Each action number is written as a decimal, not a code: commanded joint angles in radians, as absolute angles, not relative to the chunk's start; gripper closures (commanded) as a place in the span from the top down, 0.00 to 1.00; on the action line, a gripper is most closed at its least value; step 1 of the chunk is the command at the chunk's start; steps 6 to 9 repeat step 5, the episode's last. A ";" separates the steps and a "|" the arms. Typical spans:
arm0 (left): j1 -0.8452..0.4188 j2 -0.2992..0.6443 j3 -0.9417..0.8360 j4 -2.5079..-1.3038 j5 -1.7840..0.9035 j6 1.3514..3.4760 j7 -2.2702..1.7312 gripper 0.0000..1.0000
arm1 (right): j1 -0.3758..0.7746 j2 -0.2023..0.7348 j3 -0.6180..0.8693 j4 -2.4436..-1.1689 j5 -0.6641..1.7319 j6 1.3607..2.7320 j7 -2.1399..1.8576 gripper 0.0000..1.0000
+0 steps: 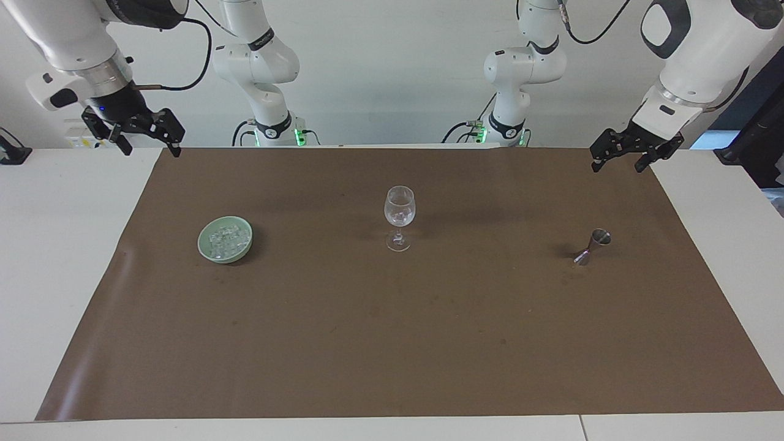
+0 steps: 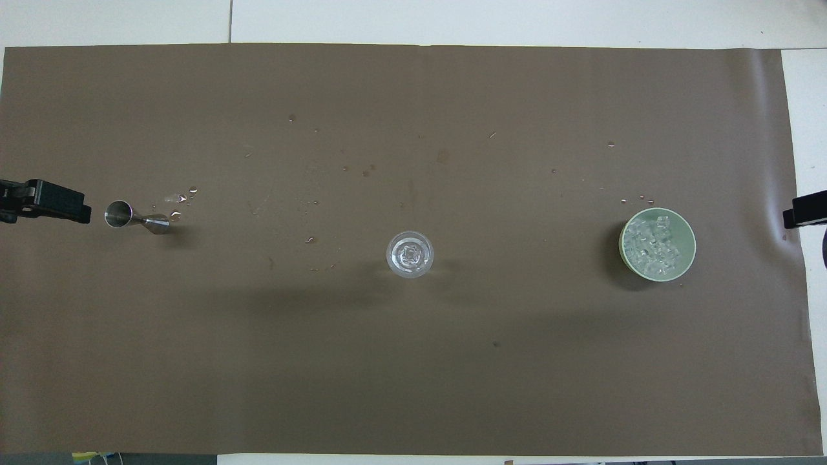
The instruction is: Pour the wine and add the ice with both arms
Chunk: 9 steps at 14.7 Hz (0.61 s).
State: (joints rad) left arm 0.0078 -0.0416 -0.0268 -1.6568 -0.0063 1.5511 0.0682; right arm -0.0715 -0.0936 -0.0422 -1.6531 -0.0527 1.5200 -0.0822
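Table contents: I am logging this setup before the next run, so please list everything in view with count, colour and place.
mat: one, brown, covering most of the table
table: one, white, bare at the ends
wine glass: one, clear, upright mid-mat, ice inside
bowl: one, pale green, toward the right arm's end
ice: a heap of clear cubes in the bowl
jigger: one, metal, upright, toward the left arm's end
droplets: several, clear, on the mat beside the jigger
left gripper: black, open, empty, raised over the mat's edge at its own end
right gripper: black, open, empty, raised over the mat's edge at its own end
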 commanded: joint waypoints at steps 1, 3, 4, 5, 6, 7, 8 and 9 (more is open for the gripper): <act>0.018 -0.041 -0.034 -1.652 0.006 1.534 0.077 1.00 | -0.083 -0.103 -0.035 -1.663 -0.060 1.529 -0.104 1.00; 0.017 -0.041 -0.035 -1.652 0.006 1.534 0.077 1.00 | -0.084 -0.103 -0.035 -1.664 -0.054 1.529 -0.106 1.00; 0.017 -0.041 -0.034 -1.652 0.006 1.534 0.077 1.00 | -0.084 -0.103 -0.035 -1.664 -0.054 1.531 -0.106 1.00; 0.017 -0.041 -0.034 -1.652 0.006 1.534 0.077 1.00 | -0.084 -0.104 -0.035 -1.666 -0.054 1.534 -0.106 1.00; 0.017 -0.041 -0.034 -1.652 0.006 1.534 0.077 1.00 | -0.084 -0.104 -0.035 -1.666 -0.054 1.534 -0.106 1.00; 0.017 -0.041 -0.034 -1.652 0.006 1.534 0.077 1.00 | -0.084 -0.104 -0.035 -1.666 -0.054 1.534 -0.106 1.00; 0.017 -0.041 -0.034 -1.652 0.006 1.534 0.077 1.00 | -0.084 -0.104 -0.035 -1.666 -0.054 1.534 -0.106 1.00; 0.017 -0.041 -0.034 -1.652 0.006 1.534 0.077 1.00 | -0.084 -0.104 -0.035 -1.666 -0.054 1.534 -0.106 1.00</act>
